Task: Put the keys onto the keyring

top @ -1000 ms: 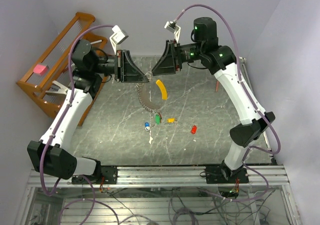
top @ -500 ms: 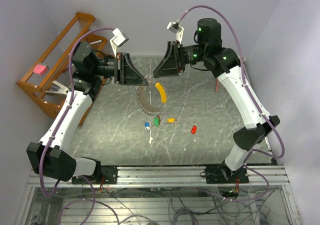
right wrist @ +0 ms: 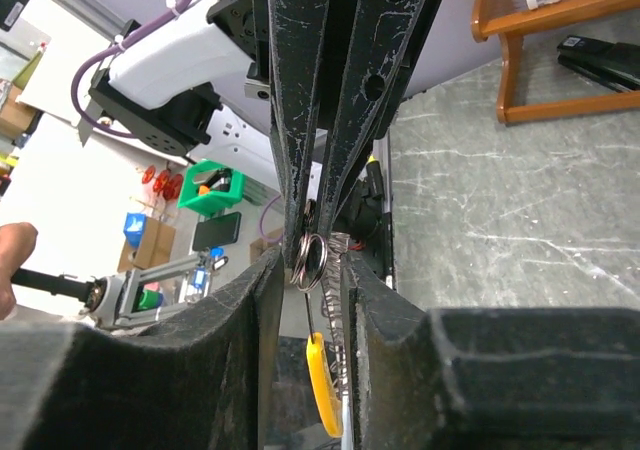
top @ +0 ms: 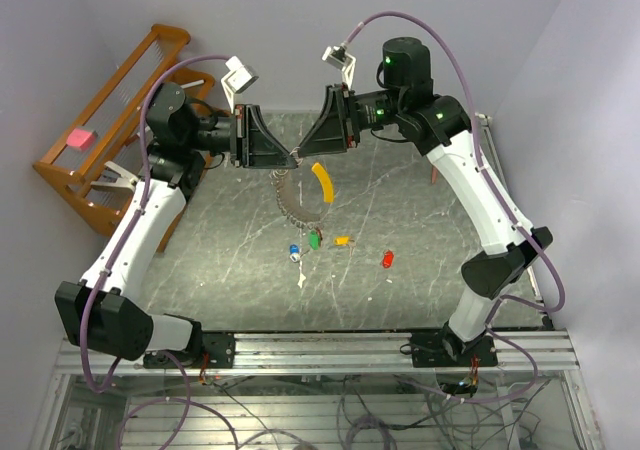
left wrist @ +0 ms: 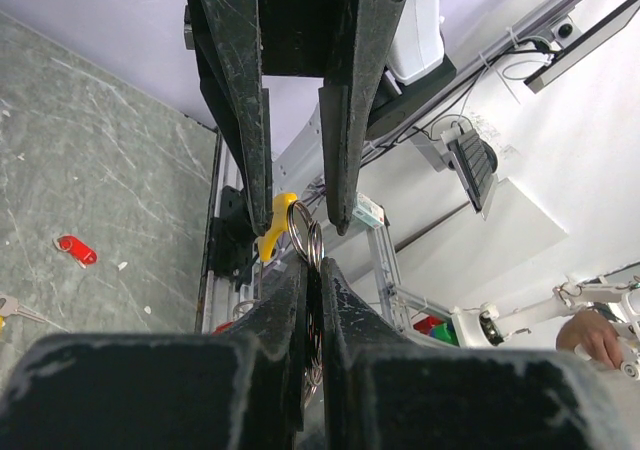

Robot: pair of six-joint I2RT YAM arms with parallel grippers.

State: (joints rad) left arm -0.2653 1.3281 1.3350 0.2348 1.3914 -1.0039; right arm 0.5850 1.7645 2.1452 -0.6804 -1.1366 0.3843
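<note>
Jaws of the left gripper [top: 289, 157] clench the split ring of the keyring [top: 288, 195] above the far middle of the table [top: 430, 260]. Its chain trails toward the near side, with its yellow banana-shaped piece [top: 322, 180] just to the right. Facing it tip to tip, the right gripper [top: 304, 154] has its jaws parted either side of the ring. Nearer, loose on the table: blue key [top: 294, 251], orange-yellow key [top: 342, 240], red key [top: 388, 259].
</note>
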